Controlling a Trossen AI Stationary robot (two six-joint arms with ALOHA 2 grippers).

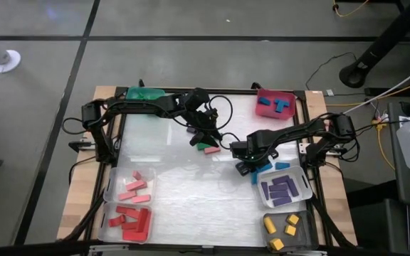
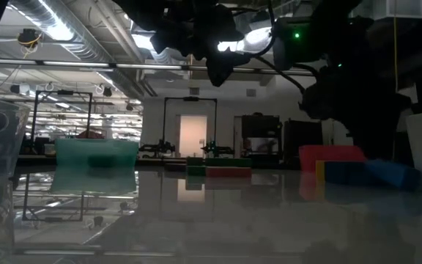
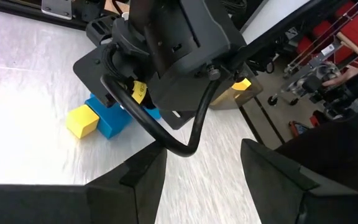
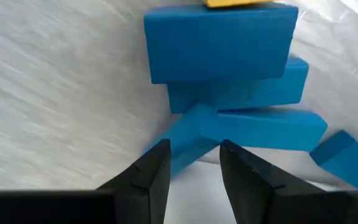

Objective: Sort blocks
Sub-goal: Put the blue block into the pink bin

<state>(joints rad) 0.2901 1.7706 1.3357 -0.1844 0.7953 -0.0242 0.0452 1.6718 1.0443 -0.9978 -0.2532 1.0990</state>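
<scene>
1. The desk had a pale, glossy top set in a wooden frame and stood on a grey floor crossed by dark lines.
2. In the low view the room behind was a long hall with ceiling lights, pipes and a bright doorway far off.
3. Bins ringed the work area: a green bin at the far left, a red bin at the far right holding blue blocks, two clear bins at the near left with pink blocks and red blocks, a clear bin with purple blocks at the near right, and a grey bin with yellow blocks in front of it.
4. A green block and a pink block lay together near the middle of the desk.
5. A cluster of loose blue blocks lay just beside the purple bin, with a yellow block touching them.
6. The right end effector hung over that blue cluster; its fingers stood partly apart, straddling the end of one slanted blue bar, though whether they pressed it could not be told.
7. The left end effector was above the desk's middle, jaws partly open and holding nothing.
8. From the left wrist, the right arm's dark body and a looping cable blocked most of the blue cluster.
</scene>
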